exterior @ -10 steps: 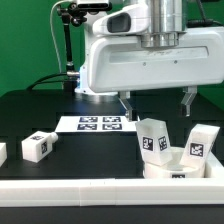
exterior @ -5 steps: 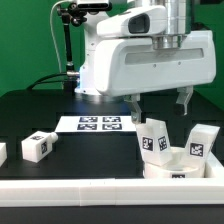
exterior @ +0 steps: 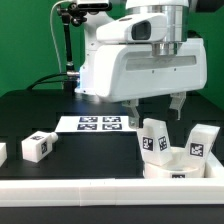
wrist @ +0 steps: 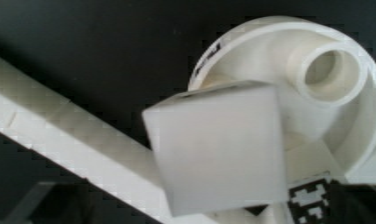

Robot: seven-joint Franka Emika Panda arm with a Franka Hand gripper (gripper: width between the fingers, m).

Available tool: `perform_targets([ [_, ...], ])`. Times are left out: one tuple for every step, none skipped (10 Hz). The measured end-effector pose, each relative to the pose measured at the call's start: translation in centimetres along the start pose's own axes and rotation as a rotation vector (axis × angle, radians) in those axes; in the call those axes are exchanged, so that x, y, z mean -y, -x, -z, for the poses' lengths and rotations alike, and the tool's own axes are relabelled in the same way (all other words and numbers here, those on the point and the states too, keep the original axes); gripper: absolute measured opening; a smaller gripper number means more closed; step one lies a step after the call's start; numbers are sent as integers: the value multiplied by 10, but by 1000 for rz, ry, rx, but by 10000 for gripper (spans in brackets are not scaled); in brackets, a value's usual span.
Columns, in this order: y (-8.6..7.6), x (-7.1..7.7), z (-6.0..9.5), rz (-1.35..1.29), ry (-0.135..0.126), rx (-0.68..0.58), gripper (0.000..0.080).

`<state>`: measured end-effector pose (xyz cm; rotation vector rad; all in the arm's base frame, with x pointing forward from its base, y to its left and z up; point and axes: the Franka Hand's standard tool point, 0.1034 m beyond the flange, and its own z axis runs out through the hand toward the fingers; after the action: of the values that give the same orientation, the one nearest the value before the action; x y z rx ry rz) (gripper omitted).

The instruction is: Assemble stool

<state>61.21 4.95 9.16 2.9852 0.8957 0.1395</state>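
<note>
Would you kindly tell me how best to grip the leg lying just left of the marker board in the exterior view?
Probably from straight above, pinching the leg across its two flat sides: it lies low on the table, blocky, with both sides free.

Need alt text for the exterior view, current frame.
The white robot arm's open gripper hangs above a round white stool seat with two tagged legs standing on it, at the exterior view's right. Another leg lies loose on the black table at the left, with the marker board mid-table.
</note>
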Motion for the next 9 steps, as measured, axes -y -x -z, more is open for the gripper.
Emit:
perform_targets([
  [1, 1, -1, -2, -1, 1, 648],
  [1, 1, -3, -2, 4, -2, 648],
  [1, 3, -6, -10, 8, -3, 648],
  [1, 4, -8, -17, 9, -3, 648],
  [1, 3, -8, -22, 9, -3, 648],
  [1, 2, -8, -27, 9, -3, 510],
  [2, 1, -8, -32, 10, -3, 373],
  [1, 1, -8, -36, 10, -4, 337],
  [1, 1, -8, -52, 10, -4, 337],
])
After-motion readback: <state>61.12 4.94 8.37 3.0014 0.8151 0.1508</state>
